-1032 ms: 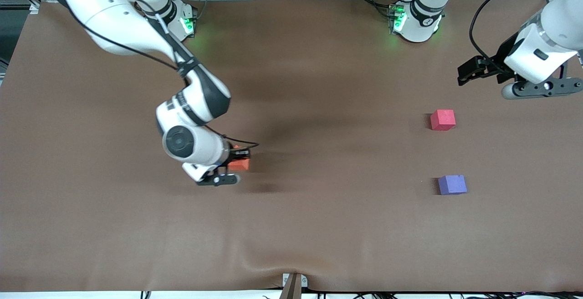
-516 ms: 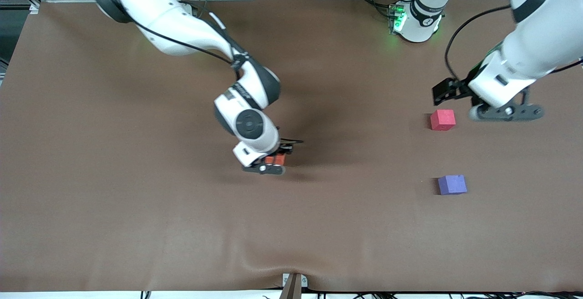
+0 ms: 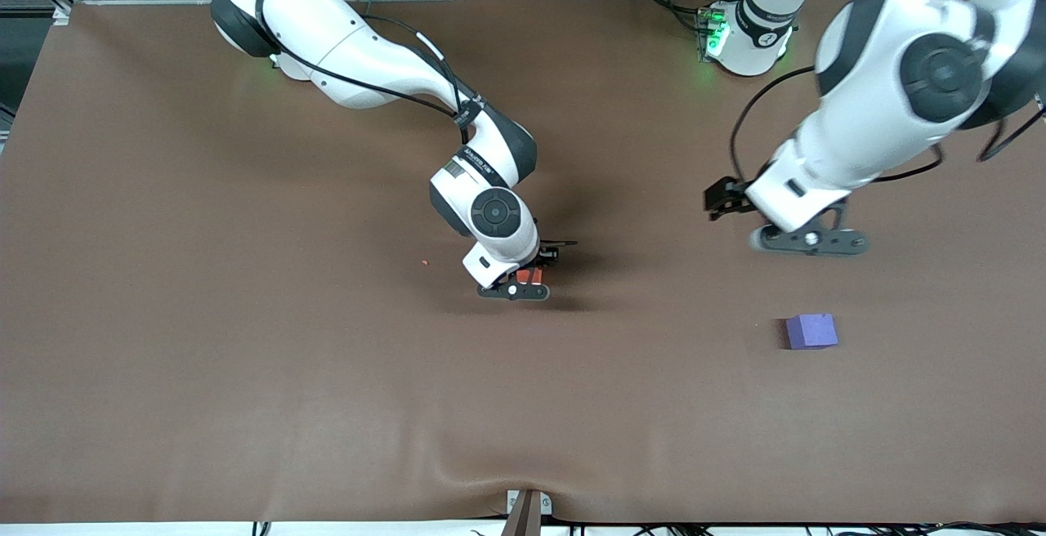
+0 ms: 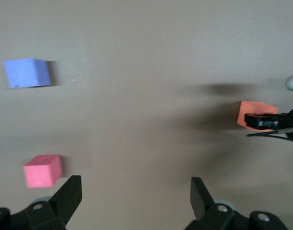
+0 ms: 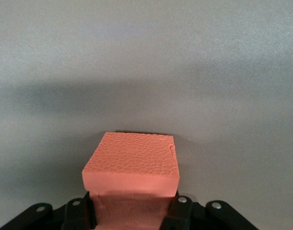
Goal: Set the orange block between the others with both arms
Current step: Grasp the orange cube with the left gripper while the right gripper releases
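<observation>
A brown mat [image 3: 245, 372] covers the table. Over its middle the right gripper [image 3: 527, 277] is clenched on the orange block [image 5: 132, 165]. The left gripper [image 4: 134, 199] hangs spread wide over the red-pink cube [image 4: 42, 170], with the purple-blue cube [image 3: 811, 331] nearer the front camera.

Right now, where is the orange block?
The orange block is held in the right gripper, over the table's middle, well toward the right arm's end from the purple cube.
</observation>
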